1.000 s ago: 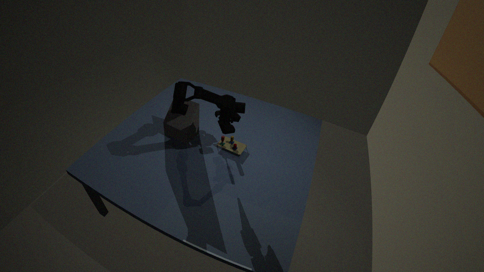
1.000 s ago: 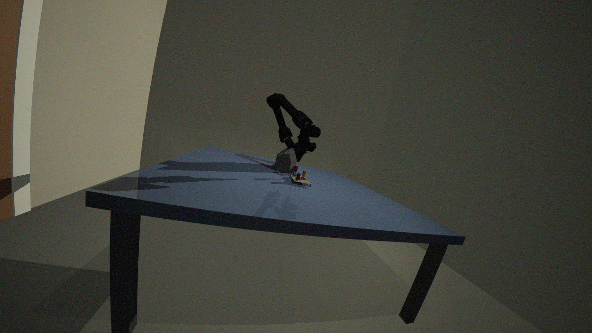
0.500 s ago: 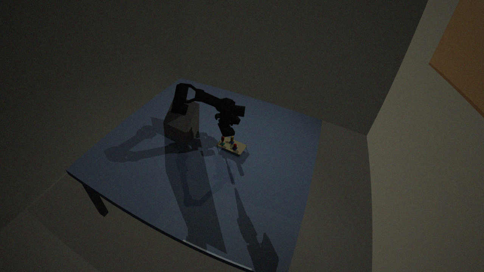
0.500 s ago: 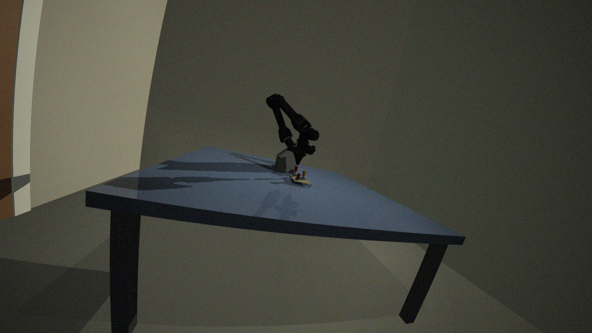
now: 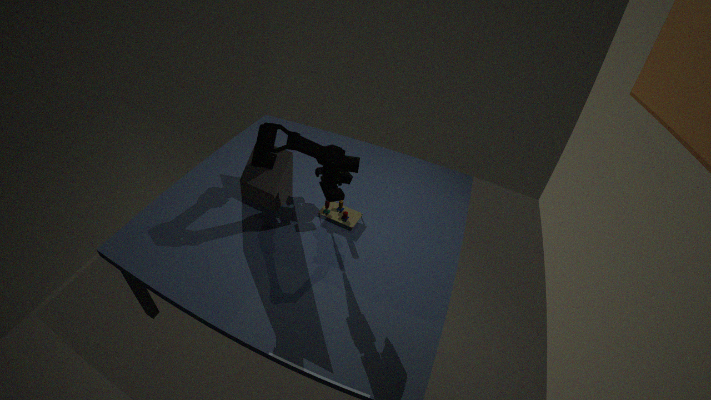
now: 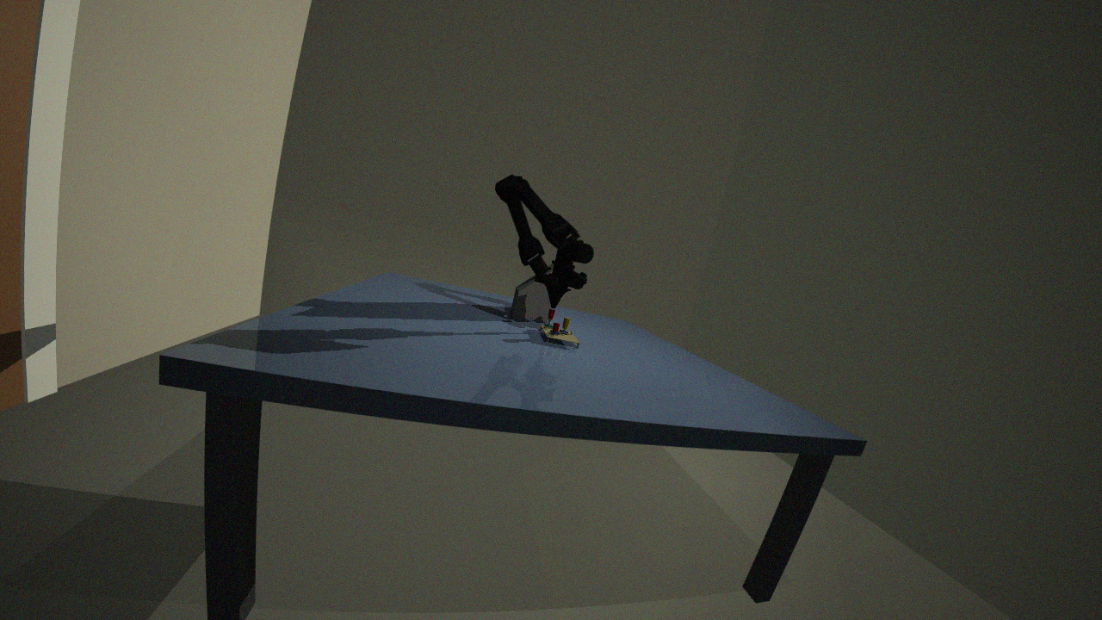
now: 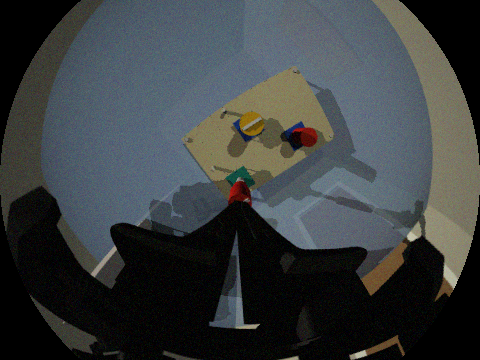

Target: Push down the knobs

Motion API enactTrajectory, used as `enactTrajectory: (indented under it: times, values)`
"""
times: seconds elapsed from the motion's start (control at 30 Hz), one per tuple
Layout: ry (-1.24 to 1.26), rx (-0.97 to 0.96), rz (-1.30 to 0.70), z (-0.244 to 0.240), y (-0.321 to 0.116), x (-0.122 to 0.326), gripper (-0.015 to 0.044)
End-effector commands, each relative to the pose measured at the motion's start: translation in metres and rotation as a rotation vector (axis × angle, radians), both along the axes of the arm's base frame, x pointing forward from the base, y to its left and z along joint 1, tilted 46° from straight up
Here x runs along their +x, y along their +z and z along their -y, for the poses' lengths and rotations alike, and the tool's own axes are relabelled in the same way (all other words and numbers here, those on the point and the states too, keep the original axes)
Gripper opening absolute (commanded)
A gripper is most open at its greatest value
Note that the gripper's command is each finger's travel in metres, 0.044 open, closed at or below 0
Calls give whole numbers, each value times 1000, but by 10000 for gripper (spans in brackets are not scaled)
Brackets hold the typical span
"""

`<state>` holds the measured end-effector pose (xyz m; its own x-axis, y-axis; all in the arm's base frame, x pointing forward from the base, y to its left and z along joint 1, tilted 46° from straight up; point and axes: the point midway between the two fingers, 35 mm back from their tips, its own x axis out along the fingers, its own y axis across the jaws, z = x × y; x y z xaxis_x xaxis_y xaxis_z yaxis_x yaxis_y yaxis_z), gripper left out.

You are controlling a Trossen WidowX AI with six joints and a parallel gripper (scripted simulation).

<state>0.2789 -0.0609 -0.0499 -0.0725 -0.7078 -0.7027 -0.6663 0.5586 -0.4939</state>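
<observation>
A pale yellow circuit board (image 5: 351,216) (image 6: 570,337) (image 7: 280,97) stands on short legs on a blue surface (image 5: 397,268) (image 6: 431,362) (image 7: 130,90), bearing two red knobs and one yellow knob (image 5: 341,203) (image 6: 566,322) (image 7: 247,119). The black fingers (image 5: 334,199) (image 6: 554,305), pressed together, point down at the red knob (image 5: 326,204) (image 6: 551,314) (image 7: 240,194) above the green potentiometer (image 5: 326,211) (image 7: 244,173); whether they touch it is unclear. In the top view, the arm's blocky pedestal (image 5: 285,171) (image 6: 521,299) is left of the board.

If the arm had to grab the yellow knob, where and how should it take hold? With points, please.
I'd grip the yellow knob (image 5: 341,203) (image 6: 566,322) (image 7: 251,123) by its sides, coming down from above with the fingers spread. It stands upright, its round top facing up, while the board (image 5: 351,216) (image 6: 568,339) (image 7: 280,95) lies beneath.
</observation>
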Motion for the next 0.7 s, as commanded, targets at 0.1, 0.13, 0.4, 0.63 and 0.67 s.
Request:
enactTrajectory:
  times: [0.1, 0.13, 0.4, 0.63, 0.67]
  values:
    - [4, -5, -5, 2, -1, -1, 0]
    - [4, -5, -5, 2, -1, -1, 0]
    - [4, -5, -5, 4, -3, -1, 0]
    - [4, -5, -5, 4, -3, -1, 0]
    - [4, -5, -5, 4, -3, -1, 0]
